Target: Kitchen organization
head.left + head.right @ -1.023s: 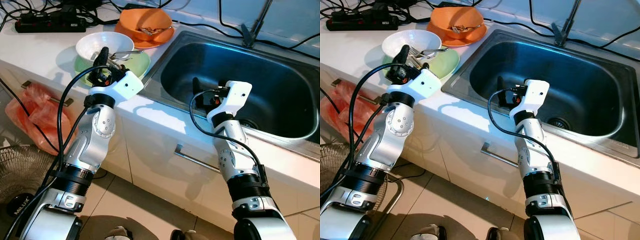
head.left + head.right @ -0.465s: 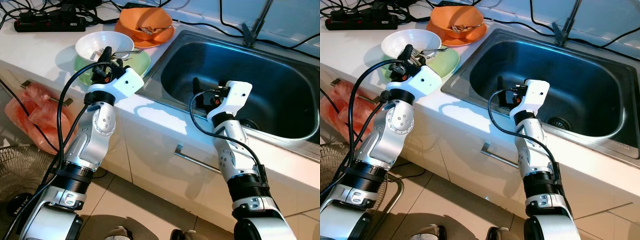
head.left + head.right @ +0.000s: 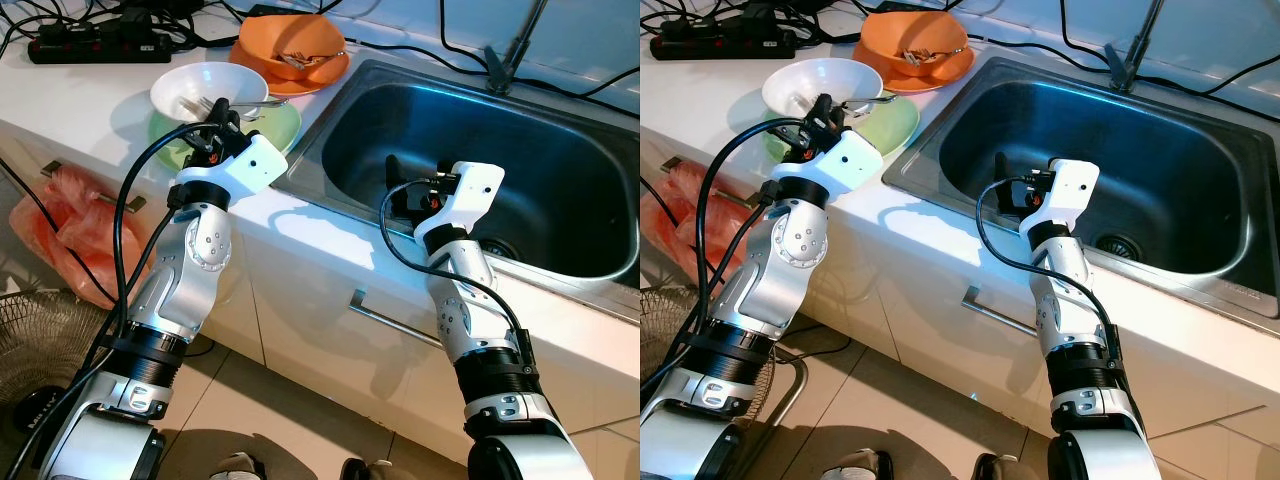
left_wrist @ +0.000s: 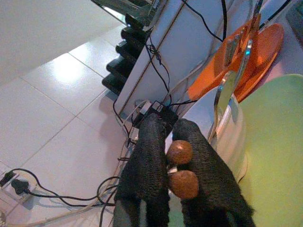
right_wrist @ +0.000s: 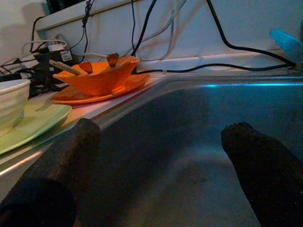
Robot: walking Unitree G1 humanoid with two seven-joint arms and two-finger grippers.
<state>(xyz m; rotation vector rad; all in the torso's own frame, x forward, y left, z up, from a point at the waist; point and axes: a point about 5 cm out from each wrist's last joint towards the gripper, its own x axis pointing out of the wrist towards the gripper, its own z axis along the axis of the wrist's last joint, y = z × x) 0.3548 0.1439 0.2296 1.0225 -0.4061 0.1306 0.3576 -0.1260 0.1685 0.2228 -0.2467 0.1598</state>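
A white bowl [image 3: 195, 88] with a fork [image 3: 245, 103] in it stands on a green plate [image 3: 275, 125] on the counter, left of the sink [image 3: 560, 150]. Behind them an orange bowl [image 3: 290, 45] holding cutlery rests on an orange plate [image 4: 265, 47]. My left gripper [image 3: 222, 112] hovers at the white bowl's near rim, fingers shut on brown-ended cutlery handles; the fork [image 4: 227, 90] lies just beyond its tips. My right gripper [image 5: 163, 137] stands open inside the sink basin, holding nothing.
A black power strip [image 3: 100, 45] and tangled cables lie at the counter's back. The faucet base [image 3: 500, 60] stands behind the sink. Below the counter are a cabinet handle [image 3: 390, 318], an orange plastic bag [image 3: 60, 230] and a floor fan [image 3: 40, 350].
My left gripper has stayed at the white bowl's near rim. The right arm has stayed still in the sink.
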